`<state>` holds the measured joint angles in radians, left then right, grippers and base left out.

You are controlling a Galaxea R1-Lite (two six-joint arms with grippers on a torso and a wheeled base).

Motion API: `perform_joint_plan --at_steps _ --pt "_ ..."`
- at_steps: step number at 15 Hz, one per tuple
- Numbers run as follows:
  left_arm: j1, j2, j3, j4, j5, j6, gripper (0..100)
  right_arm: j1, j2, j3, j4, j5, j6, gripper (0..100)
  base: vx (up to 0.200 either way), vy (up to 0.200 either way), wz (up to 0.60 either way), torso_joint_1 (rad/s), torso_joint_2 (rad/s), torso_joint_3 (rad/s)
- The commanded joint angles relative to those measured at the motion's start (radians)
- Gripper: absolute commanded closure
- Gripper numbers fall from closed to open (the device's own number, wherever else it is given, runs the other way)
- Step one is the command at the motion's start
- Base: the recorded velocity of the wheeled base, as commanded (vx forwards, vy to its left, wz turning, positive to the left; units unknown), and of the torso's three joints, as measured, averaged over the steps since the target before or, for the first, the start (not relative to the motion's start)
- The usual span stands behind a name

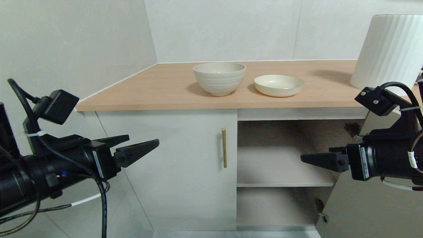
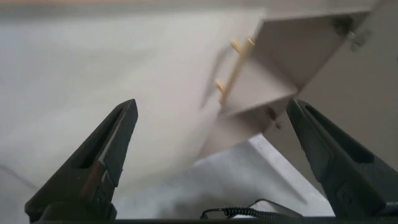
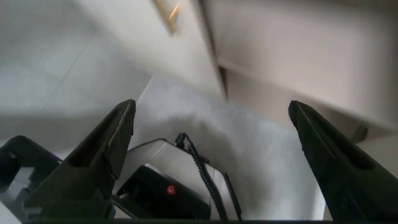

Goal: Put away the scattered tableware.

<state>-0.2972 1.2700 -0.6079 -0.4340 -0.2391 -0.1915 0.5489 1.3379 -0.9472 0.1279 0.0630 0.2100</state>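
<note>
On the wooden countertop (image 1: 158, 89) stand a deep cream bowl (image 1: 219, 78) and, to its right, a shallow cream dish (image 1: 278, 85). Both grippers hang well below the counter, in front of the cabinet. My left gripper (image 1: 143, 138) is open and empty at the left, level with the shut cabinet door (image 1: 172, 165). In the left wrist view the left gripper (image 2: 211, 109) has its fingers (image 2: 106, 162) spread wide. My right gripper (image 1: 307, 158) is open and empty at the right, pointing at the open compartment. The right wrist view also shows the right gripper (image 3: 210, 107) spread wide.
The cabinet's right half is open, with a bare shelf (image 1: 284, 181) inside and its door (image 1: 363, 205) swung out at the lower right. The left door carries a gold handle (image 1: 224, 152). A tall white ribbed shade (image 1: 390, 49) stands on the counter's right end.
</note>
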Motion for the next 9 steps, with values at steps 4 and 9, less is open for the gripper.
perform_joint_plan --at_steps 4,9 --pt "-0.002 -0.001 0.003 0.0 -0.006 -0.002 0 -0.001 -0.029 0.033 -0.005 0.003 -0.009 0 0.0 0.0 0.0 0.0 0.0 0.0" --pt "-0.002 0.0 0.0 0.0 -0.008 -0.005 0 0.0 -0.014 0.042 -0.011 0.0 -0.041 0 0.0 0.0 0.0 0.0 0.0 0.0"
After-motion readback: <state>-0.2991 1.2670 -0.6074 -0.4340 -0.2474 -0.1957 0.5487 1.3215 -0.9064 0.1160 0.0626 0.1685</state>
